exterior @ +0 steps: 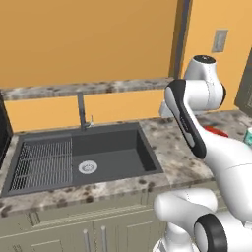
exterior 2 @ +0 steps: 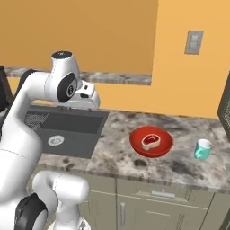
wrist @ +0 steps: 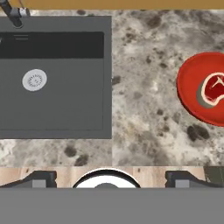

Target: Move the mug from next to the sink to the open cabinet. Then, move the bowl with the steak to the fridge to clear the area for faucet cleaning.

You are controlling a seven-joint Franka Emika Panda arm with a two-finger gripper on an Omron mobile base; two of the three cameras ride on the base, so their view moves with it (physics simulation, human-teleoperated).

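The pale green-tinted mug (exterior 2: 203,149) stands upright on the counter, right of the red bowl (exterior 2: 151,141). The bowl holds the steak (exterior 2: 150,141) and also appears at the right edge of the hand view, bowl (wrist: 202,89) and steak (wrist: 214,87). The dark sink (exterior: 78,157) lies to the left, with the faucet (exterior: 81,110) behind it. My gripper (wrist: 111,179) hangs open over the counter strip between sink (wrist: 52,78) and bowl, pointing down, nothing between its fingertips (wrist: 41,178). The hand (exterior 2: 86,98) sits well above the counter. The open cabinet and the fridge can't be made out.
A wire grid rack (exterior: 42,165) lies in the sink's left half, next to the round drain (exterior: 87,167). A black machine (exterior: 3,130) stands at the far left. A dark panel (exterior 2: 224,105) juts in at the right edge. Panelled cabinet doors (exterior 2: 152,206) run below the counter.
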